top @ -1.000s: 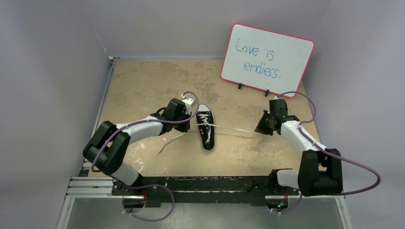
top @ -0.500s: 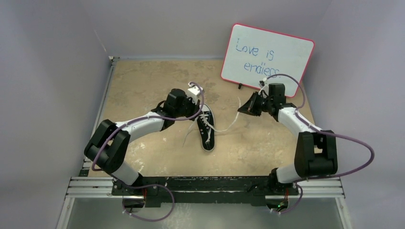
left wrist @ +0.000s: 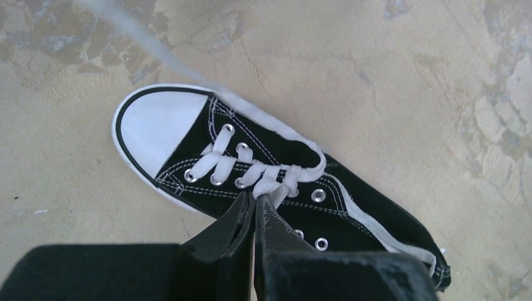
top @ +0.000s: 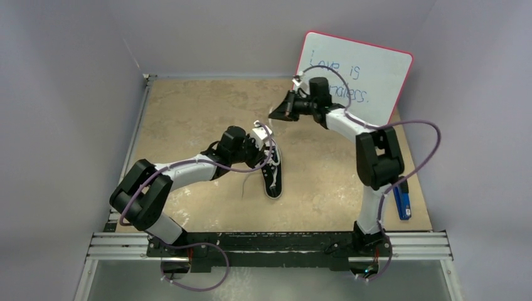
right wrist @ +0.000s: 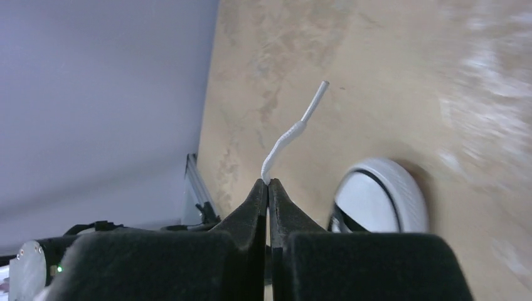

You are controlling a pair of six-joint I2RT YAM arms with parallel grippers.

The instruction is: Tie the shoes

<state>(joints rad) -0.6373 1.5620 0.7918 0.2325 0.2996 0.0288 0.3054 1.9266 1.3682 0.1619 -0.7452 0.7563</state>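
Note:
The black shoe [top: 273, 174] [left wrist: 251, 166] lies on the table, its white toe cap [right wrist: 376, 195] toward the far side. My left gripper [top: 262, 148] [left wrist: 256, 198] hangs over the lacing and is shut on a white lace [left wrist: 271, 185] where it crosses the eyelets. My right gripper [top: 276, 113] [right wrist: 268, 183] is raised beyond the toe, in front of the whiteboard. It is shut on the other lace near its tip [right wrist: 293, 130], which sticks out past the fingertips. A blurred stretch of that lace [left wrist: 141, 36] runs up past the toe.
A whiteboard [top: 370, 72] with a pink frame stands at the back right. A blue object [top: 403, 204] lies near the table's right edge. A loose lace end [top: 247, 183] trails on the table left of the shoe. Grey walls close in the left and back.
My right arm has swung from the shoe's right side to the far middle, carrying its lace over the toe. The left gripper has moved right, onto the lacing.

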